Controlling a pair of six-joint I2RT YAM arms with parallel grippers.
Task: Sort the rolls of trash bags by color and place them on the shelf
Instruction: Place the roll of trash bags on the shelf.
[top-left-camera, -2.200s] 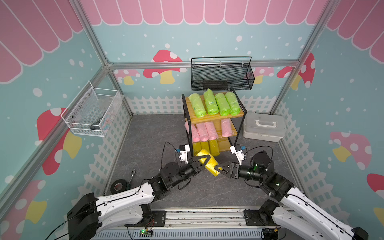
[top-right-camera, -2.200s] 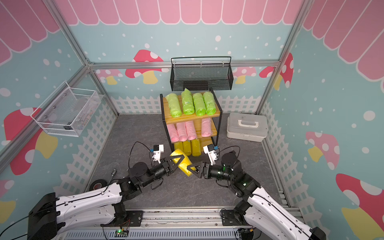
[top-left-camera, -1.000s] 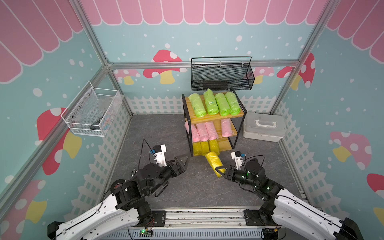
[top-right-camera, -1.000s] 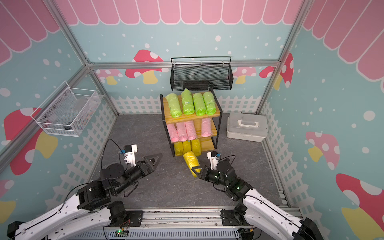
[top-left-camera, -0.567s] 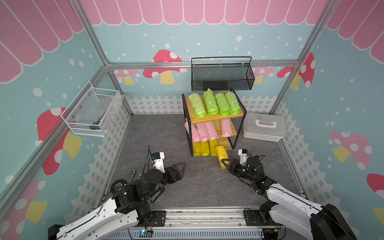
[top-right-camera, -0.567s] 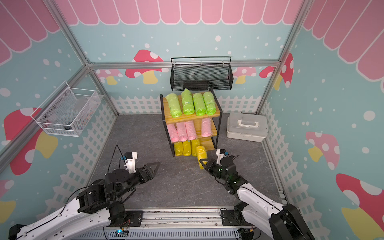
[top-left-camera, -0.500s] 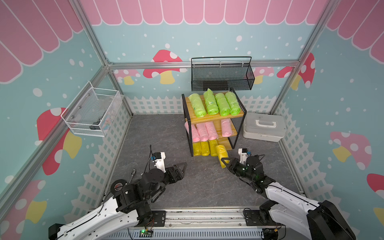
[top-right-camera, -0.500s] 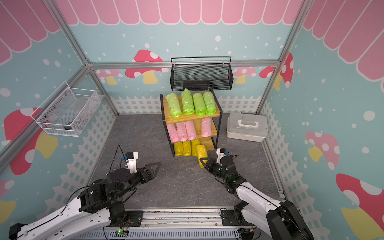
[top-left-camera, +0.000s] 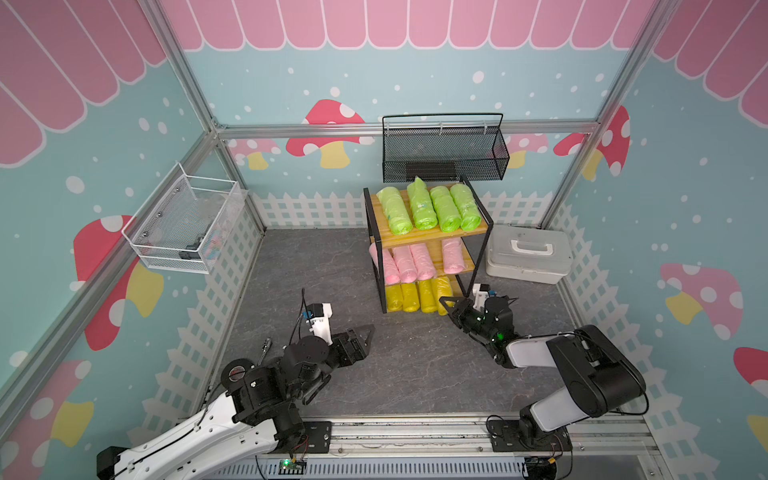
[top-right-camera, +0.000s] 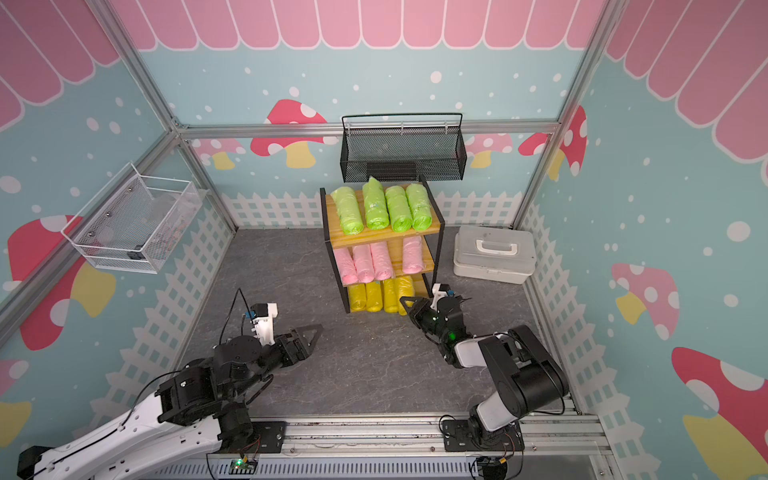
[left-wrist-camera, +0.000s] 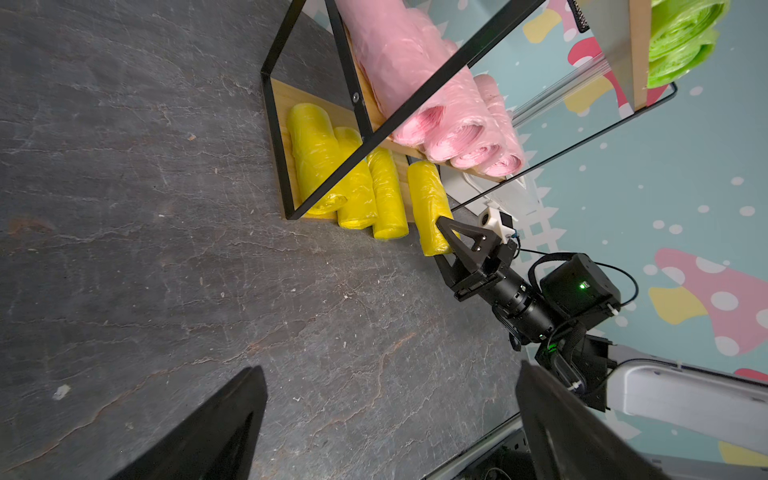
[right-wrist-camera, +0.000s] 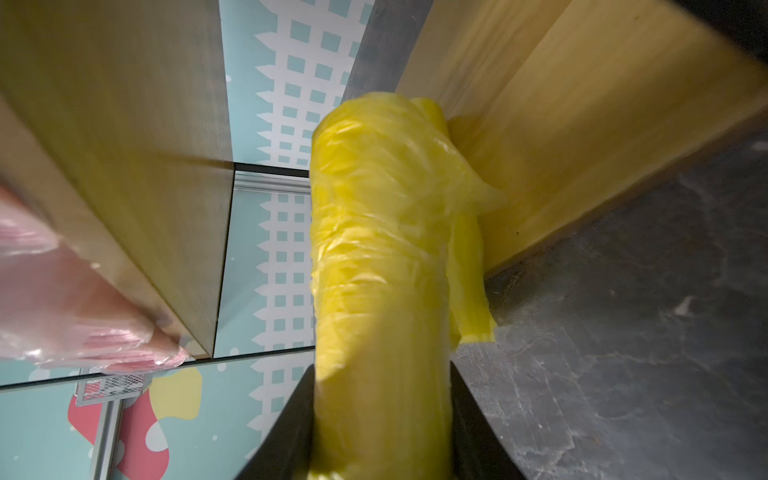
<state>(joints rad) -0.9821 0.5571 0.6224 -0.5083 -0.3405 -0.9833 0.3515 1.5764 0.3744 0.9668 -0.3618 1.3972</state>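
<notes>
You have the right hand (left-wrist-camera: 448, 243) pinching the near end of the yellow roll (left-wrist-camera: 428, 199), long axis running straight from hand into the bottom tier of the shelf (top-left-camera: 432, 239) beside three others; left hand (top-left-camera: 363, 336) spread, well back.

Rolls (top-left-camera: 419, 205) lie colour-sorted on the shelf (top-left-camera: 432, 238), one yellow roll (left-wrist-camera: 430, 199) seemingly overhanging.

Open floor (top-left-camera: 415, 365) fronts the shelf (top-left-camera: 432, 239); white box (top-left-camera: 528, 257) flanks it.
</notes>
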